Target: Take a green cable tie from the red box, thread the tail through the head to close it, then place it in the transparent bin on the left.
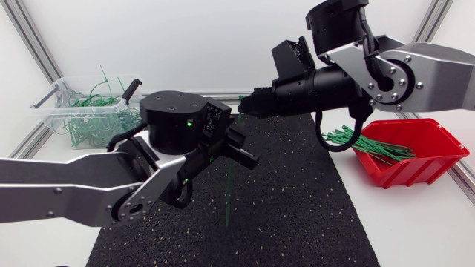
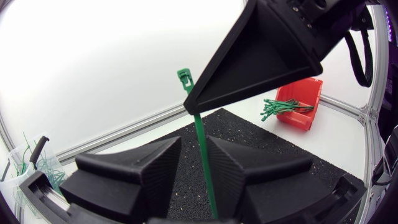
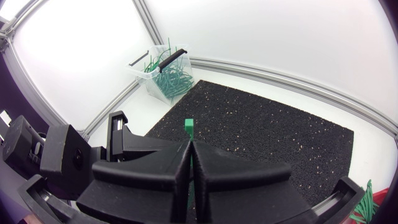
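Note:
A green cable tie (image 1: 228, 193) hangs upright over the black mat, held just below its head by my right gripper (image 1: 246, 104), which is shut on it. In the right wrist view the tie's head (image 3: 188, 127) pokes out past the closed fingertips of the right gripper (image 3: 189, 152). My left gripper (image 2: 194, 144) sits lower down with the tie's strap (image 2: 199, 137) running between its fingers. The strap lies against one finger and a gap shows on the other side. The red box (image 1: 415, 159) holds several green ties at the right. The transparent bin (image 1: 85, 111) stands at the back left.
The black speckled mat (image 1: 297, 215) covers the middle of the table under both grippers. The bin has dark handles and several green ties inside. A few ties stick out over the red box's left rim.

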Available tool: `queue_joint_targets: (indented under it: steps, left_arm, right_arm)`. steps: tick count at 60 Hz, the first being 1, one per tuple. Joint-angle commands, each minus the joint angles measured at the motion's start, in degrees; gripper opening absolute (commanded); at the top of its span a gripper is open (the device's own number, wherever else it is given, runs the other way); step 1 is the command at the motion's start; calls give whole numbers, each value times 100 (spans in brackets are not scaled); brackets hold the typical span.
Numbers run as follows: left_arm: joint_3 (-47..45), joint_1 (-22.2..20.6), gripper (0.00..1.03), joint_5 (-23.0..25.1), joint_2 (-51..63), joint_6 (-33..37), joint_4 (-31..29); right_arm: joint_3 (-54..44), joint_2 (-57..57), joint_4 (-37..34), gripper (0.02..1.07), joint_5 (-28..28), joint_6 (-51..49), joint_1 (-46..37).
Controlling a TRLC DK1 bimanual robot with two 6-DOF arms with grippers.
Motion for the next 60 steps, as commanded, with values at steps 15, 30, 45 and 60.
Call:
queue_joint_targets:
  steps: [15,30,45,60]
  left_arm:
    - [-102,-2,4,-70,121,168,69]
    - [-234,42,4,79,-63,203,51]
    - [-383,455,4,1161,-591,159,-327]
    - [-207,1114,4,2839,-889,115,-1162]
  right_arm:
    - [11,0,-63,17,155,138,94]
    - [-68,-123,-72,39,155,103,68]
    - [-147,-369,-81,52,93,-37,-55]
    - [-376,-650,-63,52,-372,-618,-363]
